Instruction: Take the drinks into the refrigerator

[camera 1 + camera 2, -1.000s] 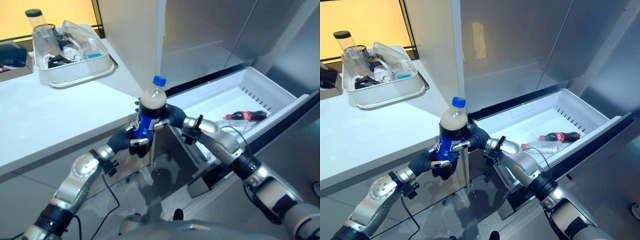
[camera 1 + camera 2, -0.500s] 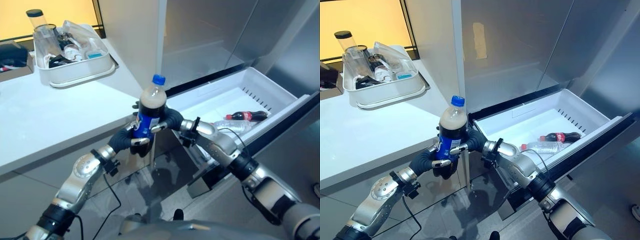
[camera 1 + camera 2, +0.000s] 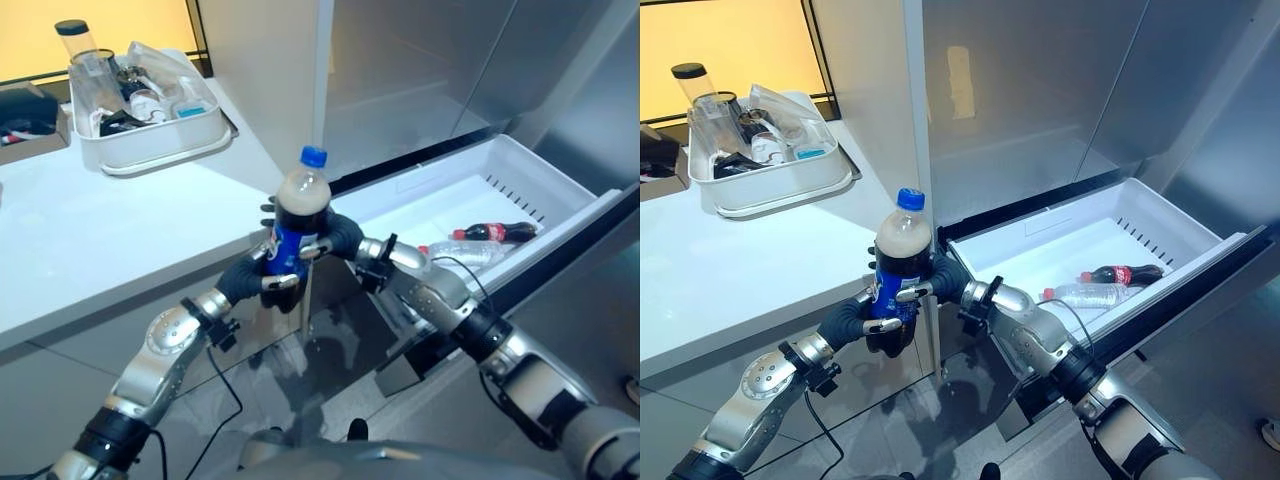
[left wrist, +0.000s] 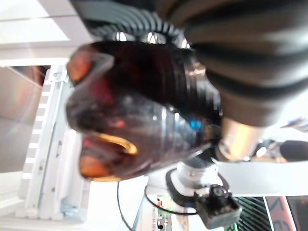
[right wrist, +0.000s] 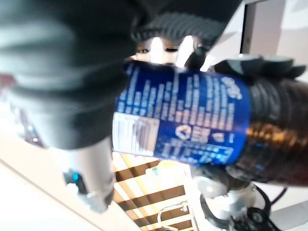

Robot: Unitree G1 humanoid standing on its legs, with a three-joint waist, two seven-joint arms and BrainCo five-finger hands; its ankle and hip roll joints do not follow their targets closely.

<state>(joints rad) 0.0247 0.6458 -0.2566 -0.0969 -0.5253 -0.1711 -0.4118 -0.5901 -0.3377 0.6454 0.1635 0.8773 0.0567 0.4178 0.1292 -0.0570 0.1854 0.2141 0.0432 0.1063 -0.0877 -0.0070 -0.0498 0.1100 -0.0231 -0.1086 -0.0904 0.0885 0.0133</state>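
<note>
The left hand holds one cola bottle [image 3: 297,222] upright in front of the counter edge, beside the open drawer [image 3: 520,165]. The bottle is clear plastic with dark liquid, foam at the neck, a blue cap and a glossy blue label. The left hand [image 3: 262,278] has its fingers curled round the lower part of the bottle; the open right hand [image 3: 335,238] reaches round it from the other side. The drawer is white, smooth and rectangular; inside it lie a small dark bottle [image 3: 492,232] and a clear bottle [image 3: 462,250]. A white tray [image 3: 150,145] with rounded corners sits on the white counter [image 3: 110,230].
</note>
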